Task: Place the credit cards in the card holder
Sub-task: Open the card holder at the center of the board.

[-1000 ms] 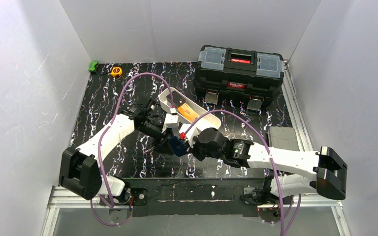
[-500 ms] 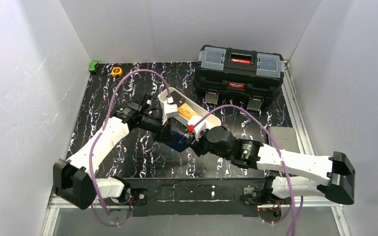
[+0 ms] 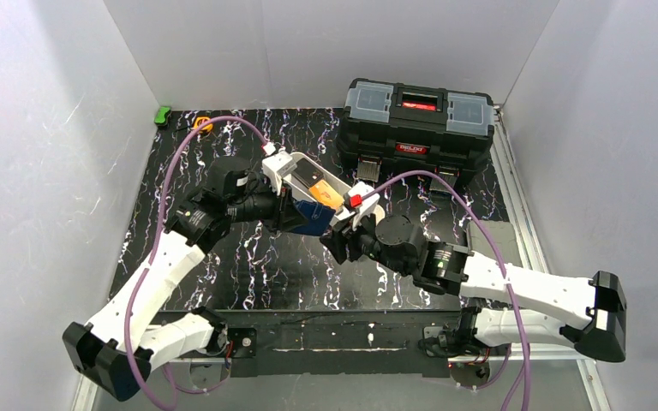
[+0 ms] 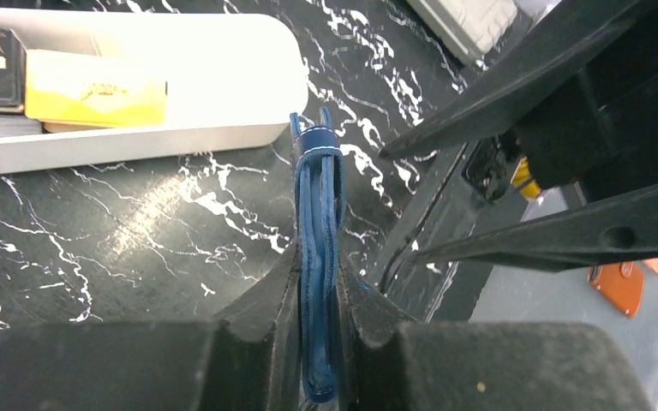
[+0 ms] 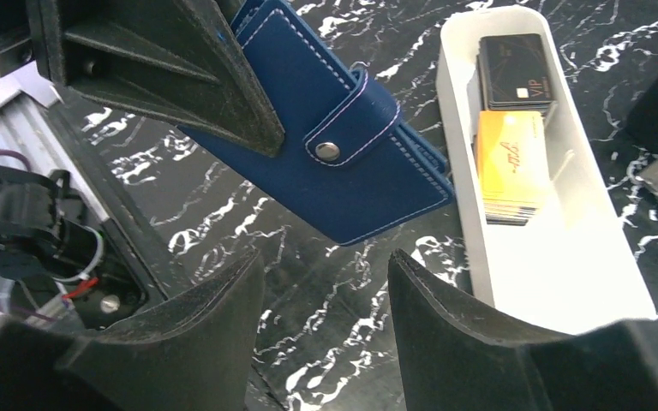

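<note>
White walls (image 3: 43,128) enclose a black table (image 3: 248,267) (white-veined), evenly lit.

The wallet (image 5: 343,163) is no longer in the right gripper (image 5: 324,261). The left gripper (image 4: 317,270), open a second ago, now pinches it on edge and holds it further back, near the tray (image 5: 557,274). The right gripper's jaws now stand apart, just short of the wallet.

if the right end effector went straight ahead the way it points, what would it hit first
Most likely the card holder, snapped shut and held by the left end effector; depth is unclear.
</note>
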`<action>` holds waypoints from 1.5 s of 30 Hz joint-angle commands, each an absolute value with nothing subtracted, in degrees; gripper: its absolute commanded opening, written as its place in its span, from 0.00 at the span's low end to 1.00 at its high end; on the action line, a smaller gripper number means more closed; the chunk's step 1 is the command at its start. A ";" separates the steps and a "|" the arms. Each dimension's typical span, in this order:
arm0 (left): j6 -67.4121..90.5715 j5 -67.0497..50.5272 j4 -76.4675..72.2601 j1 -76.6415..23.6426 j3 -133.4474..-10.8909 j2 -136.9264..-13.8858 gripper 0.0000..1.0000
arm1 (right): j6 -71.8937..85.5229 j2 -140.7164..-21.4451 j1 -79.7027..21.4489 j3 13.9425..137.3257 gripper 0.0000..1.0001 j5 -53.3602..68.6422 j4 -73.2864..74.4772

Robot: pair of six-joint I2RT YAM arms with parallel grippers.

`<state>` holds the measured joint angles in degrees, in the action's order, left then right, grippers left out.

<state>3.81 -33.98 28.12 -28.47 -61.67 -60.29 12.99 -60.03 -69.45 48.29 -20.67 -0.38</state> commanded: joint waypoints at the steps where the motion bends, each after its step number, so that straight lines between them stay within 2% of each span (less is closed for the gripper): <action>1: 11.67 -27.26 25.37 -29.93 -63.90 -57.74 0.00 | 18.29 -61.14 -69.52 52.53 0.62 -18.97 -6.31; 3: 12.20 -24.21 26.54 -30.73 -64.68 -57.73 0.00 | 18.71 -61.90 -69.52 53.53 0.65 -20.10 -7.17; 8: 11.71 -26.66 25.99 -31.10 -63.64 -56.48 0.00 | 20.30 -63.51 -67.87 56.41 0.68 -18.96 -7.02; 17: 10.46 -29.86 24.72 -31.57 -62.86 -55.35 0.00 | 28.68 -64.59 -60.55 58.10 0.66 -7.50 -3.32; 24: 8.96 -28.98 23.98 -32.69 -64.36 -56.35 0.00 | 29.59 -69.17 -59.50 62.29 0.65 -4.32 -2.27; 28: 9.13 -34.40 22.46 -32.78 -64.47 -56.02 0.00 | 30.42 -70.74 -59.37 64.45 0.56 -5.73 -3.02; 33: 10.43 -45.68 20.31 -33.08 -64.00 -56.32 0.00 | 31.93 -68.47 -58.17 60.75 0.42 -7.18 -4.51; 43: 11.11 -50.00 19.07 -34.44 -64.89 -57.16 0.00 | 32.01 -70.63 -57.83 62.63 0.33 -7.01 -5.86; 45: 10.61 -50.13 18.99 -34.60 -64.94 -56.98 0.00 | 31.72 -70.86 -57.83 63.16 0.28 -7.71 -5.91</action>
